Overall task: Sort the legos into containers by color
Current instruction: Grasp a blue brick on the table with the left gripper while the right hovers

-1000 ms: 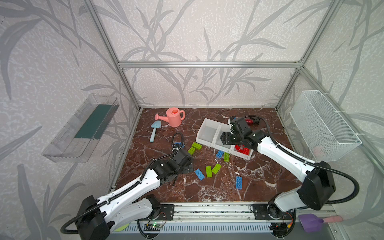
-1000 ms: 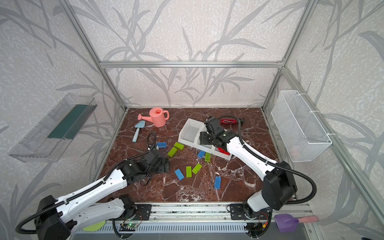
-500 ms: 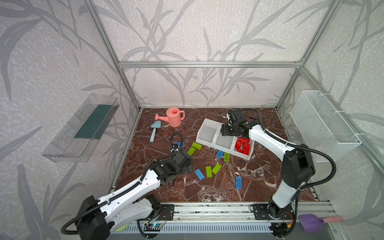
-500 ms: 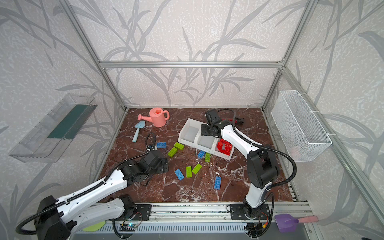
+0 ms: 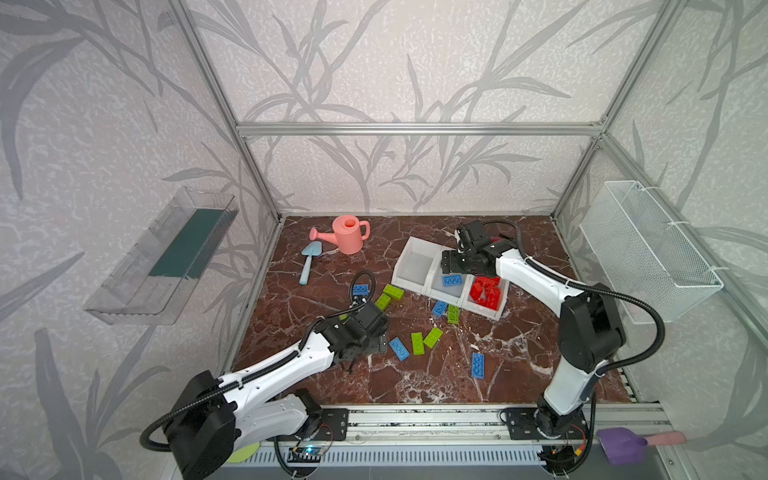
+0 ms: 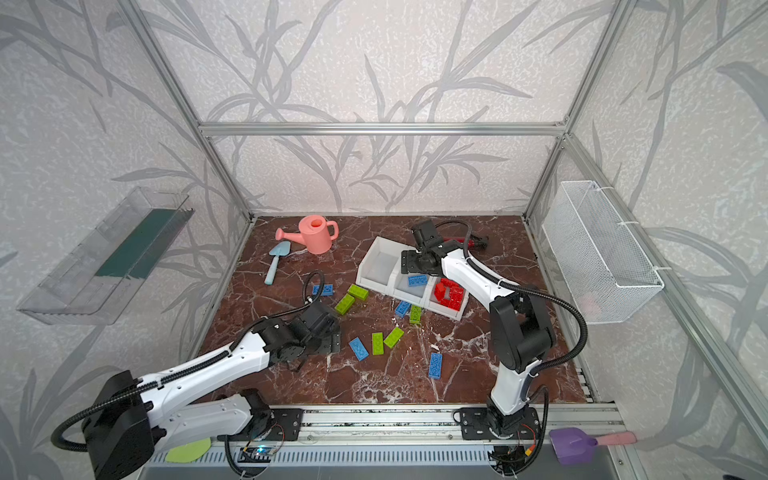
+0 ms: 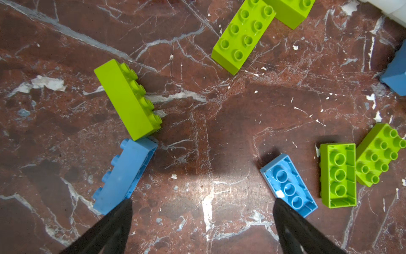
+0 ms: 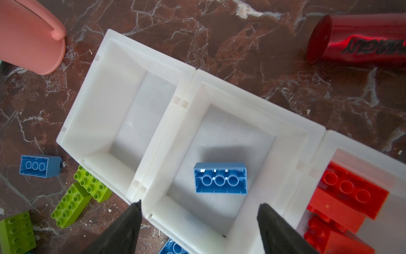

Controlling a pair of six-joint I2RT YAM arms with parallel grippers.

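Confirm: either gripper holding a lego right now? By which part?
Nothing held. Right gripper open above the middle bin; the blue brick lies loose inside it. Left gripper open over the tabletop, no brick between its fingers.

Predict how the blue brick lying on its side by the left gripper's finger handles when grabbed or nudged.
The blue brick looks like rigid moulded plastic, so it should not flex. Its hollow underside suggests it is light; resting on a long side, it may tip flat if nudged. It touches a green brick, which would probably shift with it.
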